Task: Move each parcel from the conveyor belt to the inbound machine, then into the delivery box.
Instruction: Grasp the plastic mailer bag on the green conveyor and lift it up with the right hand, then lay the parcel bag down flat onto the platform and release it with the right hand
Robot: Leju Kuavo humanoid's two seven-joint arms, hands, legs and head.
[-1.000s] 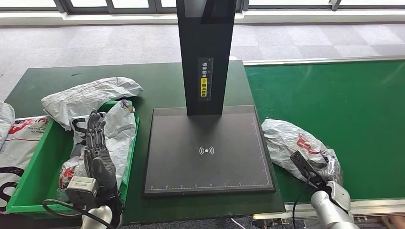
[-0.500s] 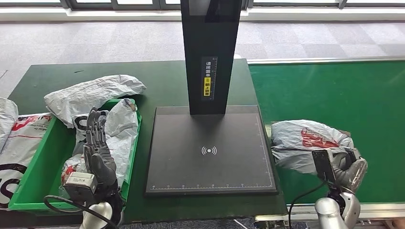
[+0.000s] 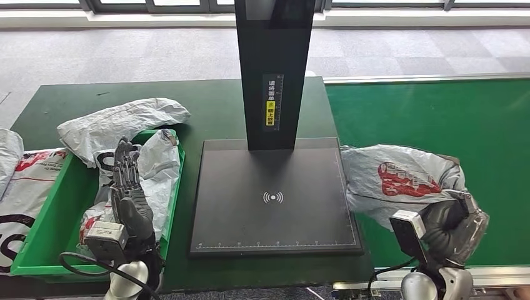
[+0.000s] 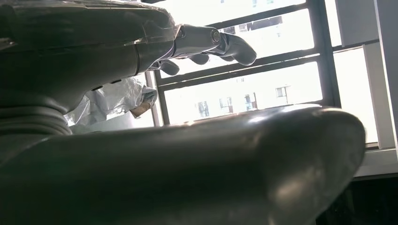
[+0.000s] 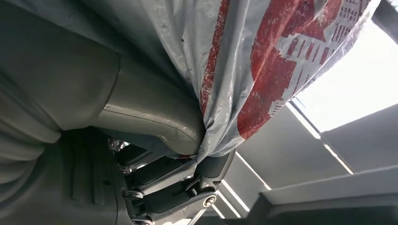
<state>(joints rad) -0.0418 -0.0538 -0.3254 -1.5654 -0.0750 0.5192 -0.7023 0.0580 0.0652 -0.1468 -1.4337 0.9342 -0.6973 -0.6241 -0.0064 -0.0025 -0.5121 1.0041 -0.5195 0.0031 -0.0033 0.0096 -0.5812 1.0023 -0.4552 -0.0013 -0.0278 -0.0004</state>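
Over the green delivery box [image 3: 37, 250], the left hand [image 3: 128, 200] is waiting, fingers apart, holding nothing.
Just left of the right hand [image 3: 447, 228], which is clamping the parcel [image 3: 400, 181] above the conveyor belt [image 3: 475, 125], the inbound machine [image 3: 275, 200] is lying ready for scanning.

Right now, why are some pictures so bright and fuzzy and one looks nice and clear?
Head view: even daylight, sharp; the parcel and the scanner plate read clearly. Left wrist view: the window glares white behind the left hand, whose thumb, very close to the lens, looks smeared and dark. Right wrist view: the parcel sits too close, soft, with a blown-out white patch beside it.
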